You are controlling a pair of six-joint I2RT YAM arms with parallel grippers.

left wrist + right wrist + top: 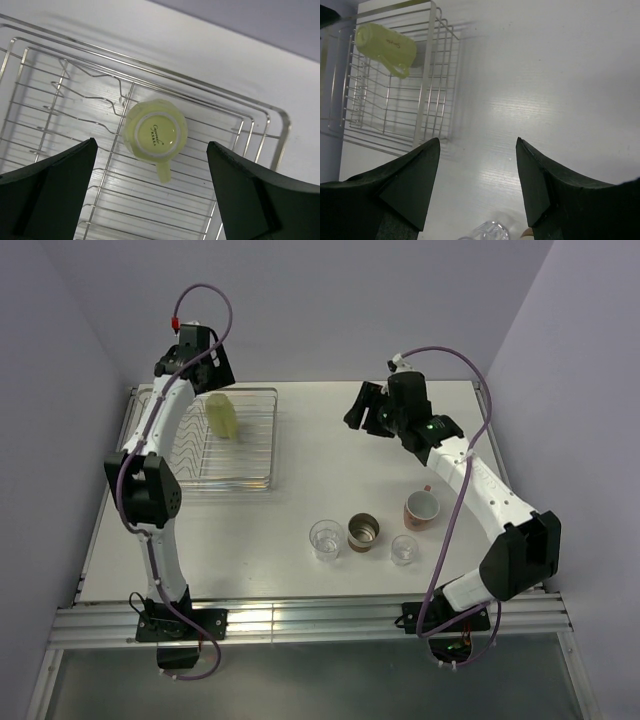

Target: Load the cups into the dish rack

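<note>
So, biggest thing first: the white table [330, 445], with both my arms bolted at its near edge; the dish rack [250, 483] sits at the far left of it, under my left arm. My left gripper [151, 144] hangs right above the rack with its fingers spread wide and nothing between them; my right gripper [477, 140] is up over the far middle of the table, well apart from the rack, fingers also parted and not holding anything.

Inside the rack, toward the back, is the pale yellow mug [156, 131]; its base faces my left wrist camera, the handle sticks out toward the nearer side, and from my right wrist it looks like it's leaning rather than sitting flat; neither of my fingers touches it.

The rest of the cups are out on the table, near the front and right of centre; the salmon-pink mug [421, 508] stands upright; just in front of it is a loose row of the brown metallic cup [363, 532] with one clear tumbler [326, 539] just beside it on the left and the other tumbler [404, 549] on its right.
</note>
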